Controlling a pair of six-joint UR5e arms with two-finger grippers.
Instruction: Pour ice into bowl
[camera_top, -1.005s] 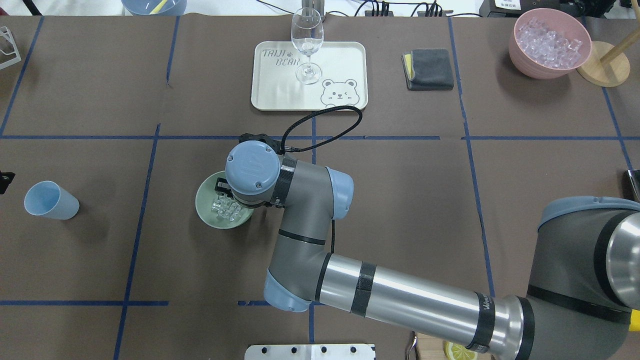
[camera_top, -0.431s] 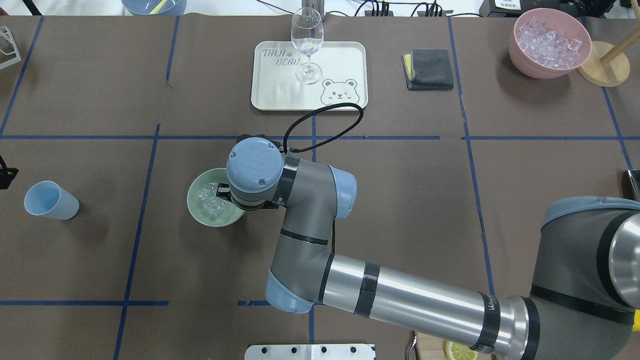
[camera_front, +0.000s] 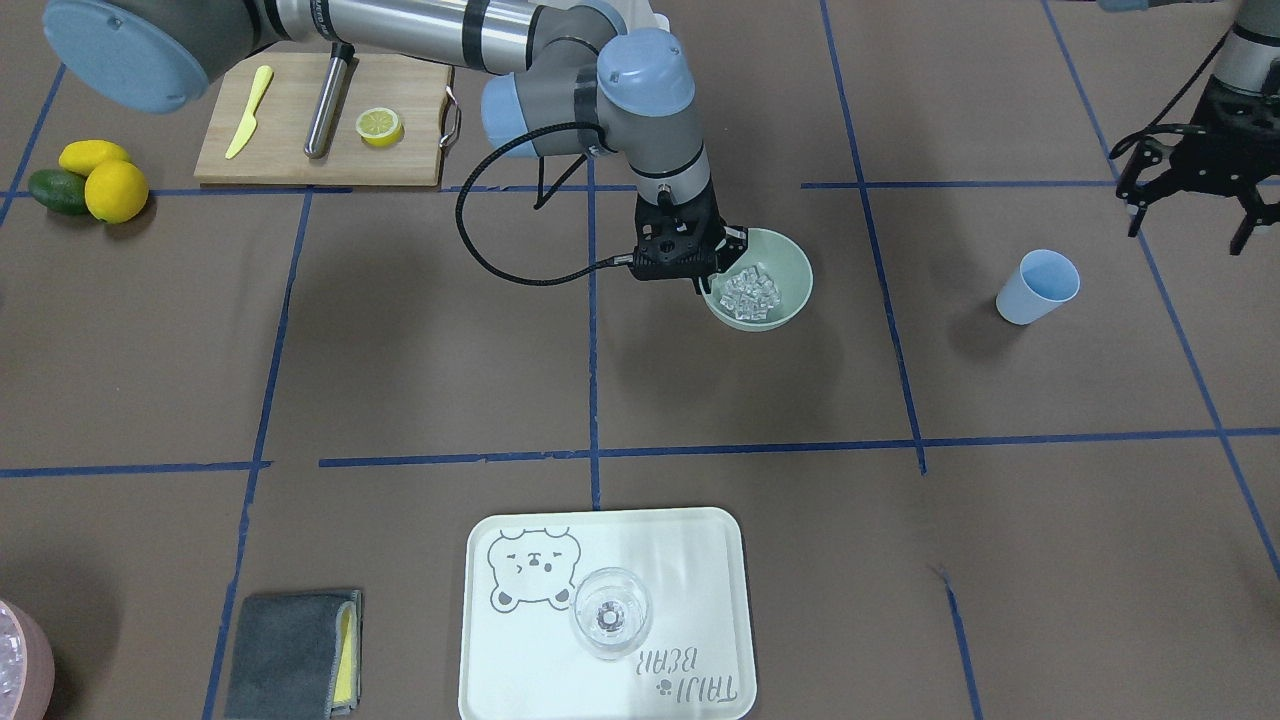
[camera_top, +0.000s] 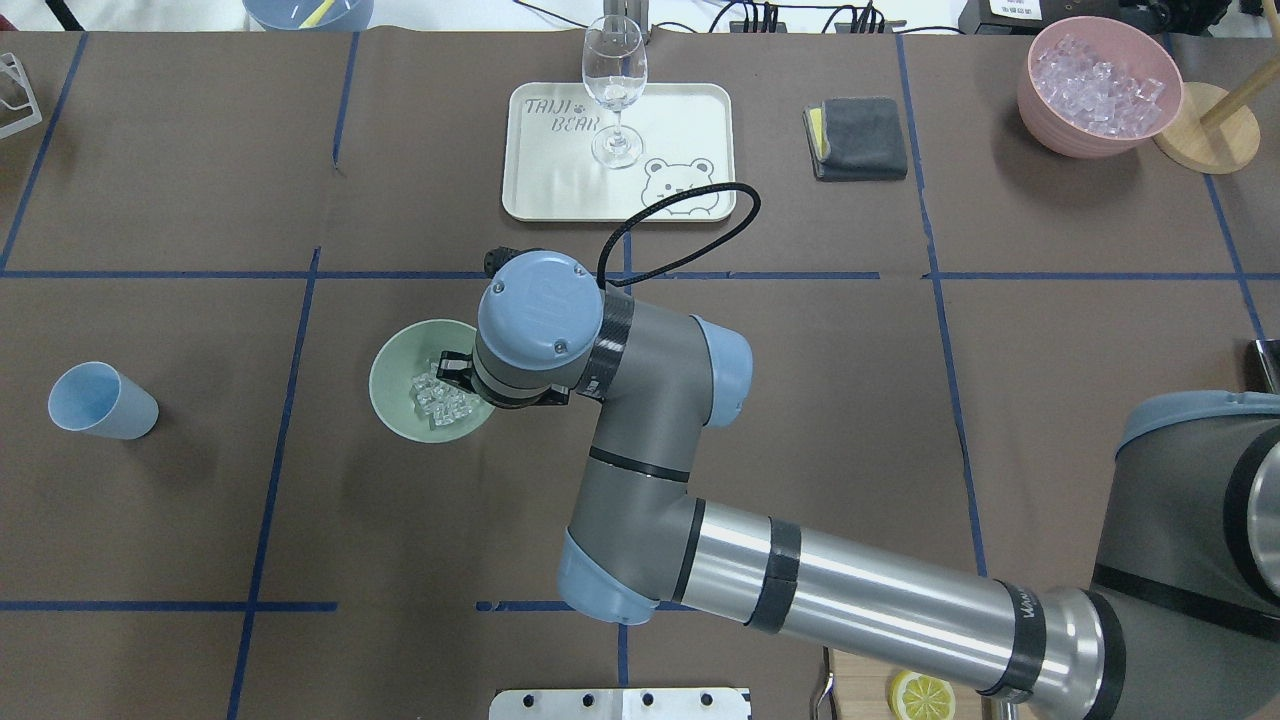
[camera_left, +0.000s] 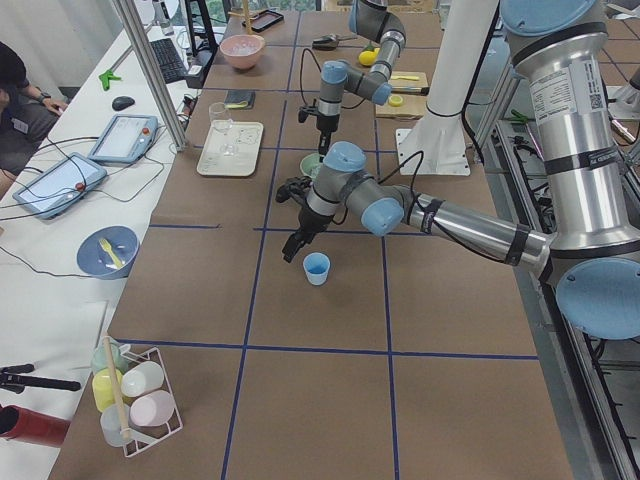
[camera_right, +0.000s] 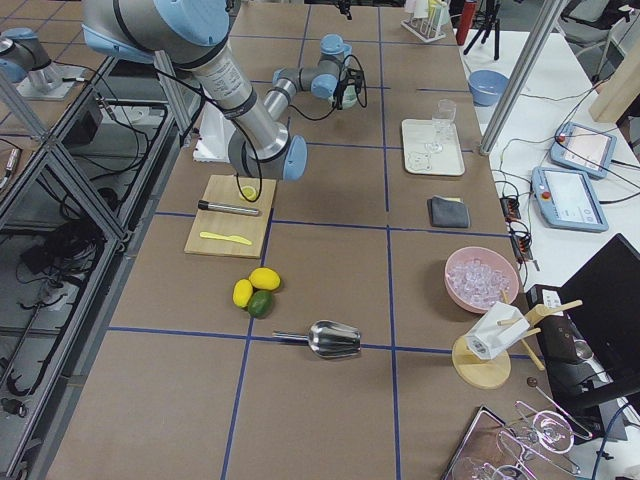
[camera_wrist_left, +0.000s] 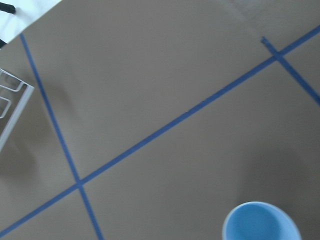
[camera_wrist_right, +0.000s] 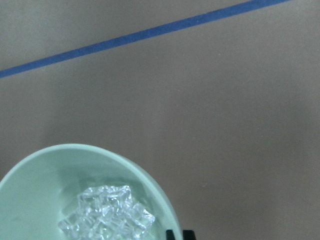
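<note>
The pale sage-green bowl (camera_top: 398, 402) is held just above the brown table left of centre and holds a small heap of clear ice cubes (camera_top: 441, 400). It also shows in the front view (camera_front: 790, 272) and the right wrist view (camera_wrist_right: 40, 185), with the ice (camera_front: 750, 290) (camera_wrist_right: 107, 212) inside. My right gripper (camera_front: 714, 281) (camera_top: 458, 368) points down at the bowl's near-right rim, shut on that rim. My left gripper (camera_front: 1188, 235) is open and empty, held above the table beside the light blue cup (camera_front: 1038, 287) (camera_wrist_left: 260, 222).
A cream tray (camera_top: 690, 120) with a wine glass (camera_top: 613, 90) sits beyond the bowl. A grey cloth (camera_top: 857, 137) and a pink bowl of ice (camera_top: 1098, 85) are far right. A cutting board (camera_front: 320, 150) with a lemon half (camera_front: 380, 125) lies near my base.
The bowl with the ice has risen slightly, together with my right gripper. The right wrist has swung to the right over it.
</note>
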